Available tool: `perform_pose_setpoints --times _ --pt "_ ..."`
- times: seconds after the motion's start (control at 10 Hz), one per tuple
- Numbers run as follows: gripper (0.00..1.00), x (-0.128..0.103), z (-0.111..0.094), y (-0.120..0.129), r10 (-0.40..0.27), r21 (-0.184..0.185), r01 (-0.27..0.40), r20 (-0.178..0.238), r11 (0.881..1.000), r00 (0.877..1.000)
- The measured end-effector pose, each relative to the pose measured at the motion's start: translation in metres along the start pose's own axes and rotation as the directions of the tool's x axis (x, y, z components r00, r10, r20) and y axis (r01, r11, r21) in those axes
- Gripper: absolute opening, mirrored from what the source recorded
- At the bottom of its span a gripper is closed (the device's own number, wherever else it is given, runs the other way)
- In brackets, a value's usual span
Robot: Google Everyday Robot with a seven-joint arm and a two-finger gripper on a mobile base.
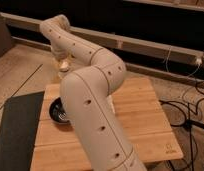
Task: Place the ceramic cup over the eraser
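Since the big arm (95, 115) blocks the middle of the worktop (142, 117) and half the dark bowl (55, 111), all I can make out is the gripper (63, 69) by the far left corner, clenched on what looks like the pale ceramic cup (64, 63).

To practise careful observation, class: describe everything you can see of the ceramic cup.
The ceramic cup is small, off-white and glossy, and roughly cylindrical. It hangs at the end of the arm, gripped by the shut hand, by the far left corner of the wooden table and beyond the black bowl. It looks about upright, though which way its mouth faces cannot be told. Only the hand appears to touch it.
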Motion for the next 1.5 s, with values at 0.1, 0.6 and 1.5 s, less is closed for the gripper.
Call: perform_pose_setpoints --times 0.1,0.6,1.5 --pt "0.00 0.000 0.003 -0.001 0.005 0.000 -0.005 -0.010 1.000 1.000" --pt "0.00 -0.007 0.016 0.003 -0.001 -0.017 0.000 -0.027 1.000 1.000" --pt "0.00 0.002 0.049 0.011 -0.062 -0.056 0.055 -0.119 0.997 0.991"
